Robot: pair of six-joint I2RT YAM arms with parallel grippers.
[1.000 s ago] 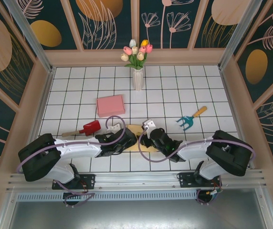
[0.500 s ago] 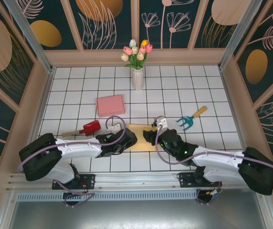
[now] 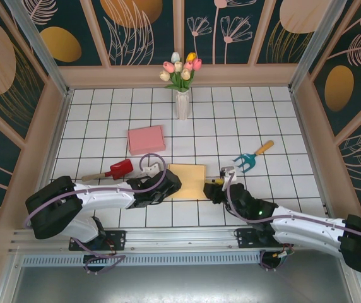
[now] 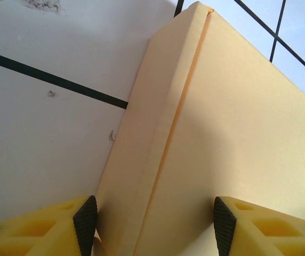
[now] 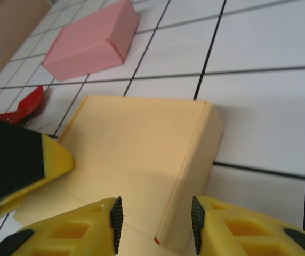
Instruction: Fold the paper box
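Paper box (image 3: pixel 187 181): pale yellow card, closed and flat on the white tiled worktop (image 3: pixel 243 120), between the two arms.
Left wrist: a long crease runs down the lid; left gripper (image 4: pixel 155 221) jaws parted over the near edge.
Right wrist: right gripper (image 5: pixel 156 216) jaws parted astride the side wall; matte pink box (image 5: pixel 91 42) beyond.
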